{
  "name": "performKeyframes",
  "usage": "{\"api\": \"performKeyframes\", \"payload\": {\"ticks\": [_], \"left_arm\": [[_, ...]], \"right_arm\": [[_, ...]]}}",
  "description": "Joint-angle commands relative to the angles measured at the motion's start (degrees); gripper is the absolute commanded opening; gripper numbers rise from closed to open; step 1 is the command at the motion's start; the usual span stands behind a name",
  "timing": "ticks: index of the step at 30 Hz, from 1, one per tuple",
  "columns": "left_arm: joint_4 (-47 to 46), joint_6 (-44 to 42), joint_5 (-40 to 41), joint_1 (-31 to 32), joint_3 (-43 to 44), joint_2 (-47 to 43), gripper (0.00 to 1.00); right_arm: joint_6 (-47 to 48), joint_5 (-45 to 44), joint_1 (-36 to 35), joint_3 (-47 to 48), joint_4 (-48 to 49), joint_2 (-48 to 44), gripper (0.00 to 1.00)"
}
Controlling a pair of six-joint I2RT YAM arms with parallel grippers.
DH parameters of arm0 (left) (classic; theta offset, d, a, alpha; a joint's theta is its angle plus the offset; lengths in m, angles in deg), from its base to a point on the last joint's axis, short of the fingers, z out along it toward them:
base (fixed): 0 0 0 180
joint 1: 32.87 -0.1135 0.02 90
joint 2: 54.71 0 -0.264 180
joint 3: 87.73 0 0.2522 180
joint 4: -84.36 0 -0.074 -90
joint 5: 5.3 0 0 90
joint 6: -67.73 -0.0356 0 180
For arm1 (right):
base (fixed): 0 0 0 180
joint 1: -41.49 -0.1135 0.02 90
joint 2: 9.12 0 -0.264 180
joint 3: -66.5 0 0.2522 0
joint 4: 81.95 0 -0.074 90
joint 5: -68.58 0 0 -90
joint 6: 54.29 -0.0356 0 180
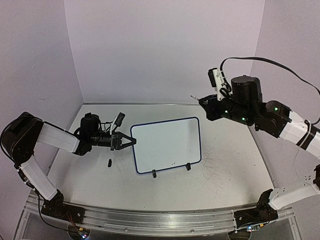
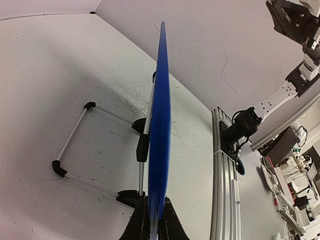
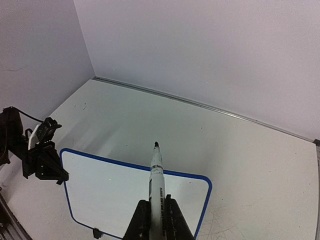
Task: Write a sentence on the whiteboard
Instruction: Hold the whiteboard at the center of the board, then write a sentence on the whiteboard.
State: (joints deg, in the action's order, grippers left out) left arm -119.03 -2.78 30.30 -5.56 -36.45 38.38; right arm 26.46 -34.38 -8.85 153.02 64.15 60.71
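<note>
left gripper is clamped on the left rim of the whiteboard, which sits at the centre of the top view. right gripper is closed round a marker, tip pointing up-frame and apparently clear of the blank face. board judged thin, stiff, light and slick; best held by the rim. its long axis runs left-right, and it is propped on its clip feet.

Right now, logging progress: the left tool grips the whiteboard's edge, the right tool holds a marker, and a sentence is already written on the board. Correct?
Not quite: the whiteboard is blank, with nothing written on it, as the right wrist view shows. The left tool does grip its edge, and the right tool does hold a marker.
</note>
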Motion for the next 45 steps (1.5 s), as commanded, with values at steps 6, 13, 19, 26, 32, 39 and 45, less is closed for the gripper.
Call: {"api": "performKeyframes", "payload": {"ticks": [6, 13, 19, 26, 32, 39, 45], "left_arm": [[-2.7, -0.2, 1.6, -0.2, -0.4, -1.5, 0.00], [-2.7, -0.1, 1.7, -0.1, -0.6, -2.2, 0.00], [-2.7, -0.2, 1.3, 0.4, -0.6, -1.8, 0.00], [-2.6, -0.4, 1.5, 0.5, -0.1, -1.6, 0.00], [-2.7, -0.4, 1.8, 0.5, 0.0, -1.5, 0.00], [-2.6, -0.5, 1.6, 0.5, -0.2, -1.6, 0.00], [-2.7, -0.7, 1.8, 0.5, -0.6, -2.2, 0.00]], "right_arm": [[-3.9, 4.2, -6.8, 2.6, 2.5, 3.9, 0.00], [-5.7, -0.2, -13.9, 5.1, 3.3, 10.1, 0.00], [-13.1, -1.6, -16.8, 5.7, 4.1, 14.4, 0.00], [-11.9, -8.8, -21.6, 4.3, 5.5, 16.2, 0.00], [-9.0, -10.8, -23.0, 5.6, 6.5, 19.4, 0.00], [-8.3, -11.2, -23.0, 2.9, 10.2, 19.3, 0.00], [-7.1, -10.0, -23.0, 5.0, 12.3, 23.2, 0.00]]}}
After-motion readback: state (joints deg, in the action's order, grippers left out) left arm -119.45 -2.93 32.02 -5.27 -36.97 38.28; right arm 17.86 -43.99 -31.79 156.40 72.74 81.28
